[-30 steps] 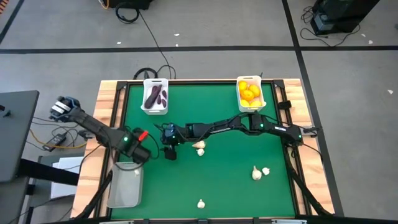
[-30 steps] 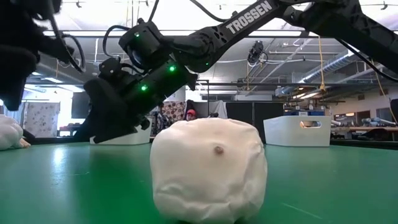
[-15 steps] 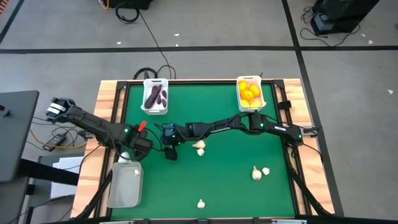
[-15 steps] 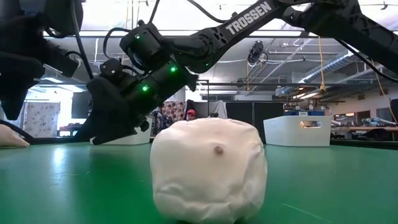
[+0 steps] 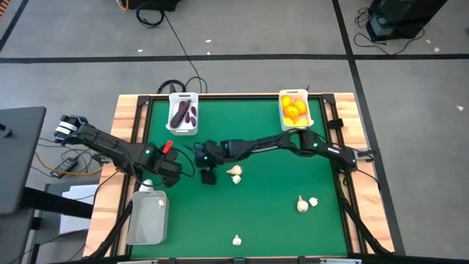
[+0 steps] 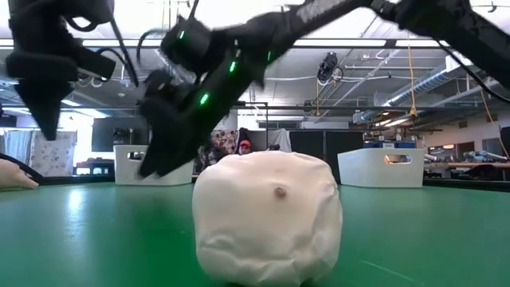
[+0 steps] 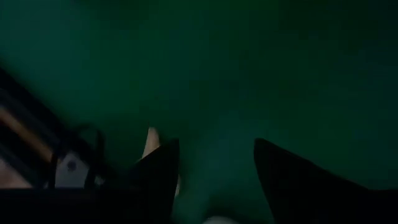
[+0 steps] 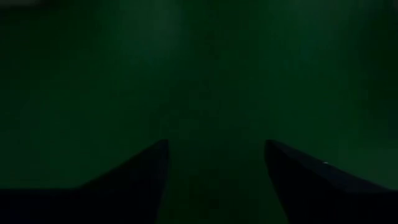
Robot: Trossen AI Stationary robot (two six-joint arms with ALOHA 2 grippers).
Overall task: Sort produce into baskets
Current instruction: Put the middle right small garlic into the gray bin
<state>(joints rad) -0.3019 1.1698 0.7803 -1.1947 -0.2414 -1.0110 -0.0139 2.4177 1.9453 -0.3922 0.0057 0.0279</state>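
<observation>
Green bench seen from above, two dark arms meeting near its middle, loose garlic scattered about.

Right gripper point(image 5: 209, 177) hangs with fingers spread and nothing between them, just beside a garlic bulb point(image 5: 235, 174) lying toward that arm's own base. Left gripper point(image 5: 170, 171), also spread and empty, sits farther off, above the bench just beside the grey basket point(image 5: 147, 220) holding one bulb. Right arm is plainly nearer.
</observation>
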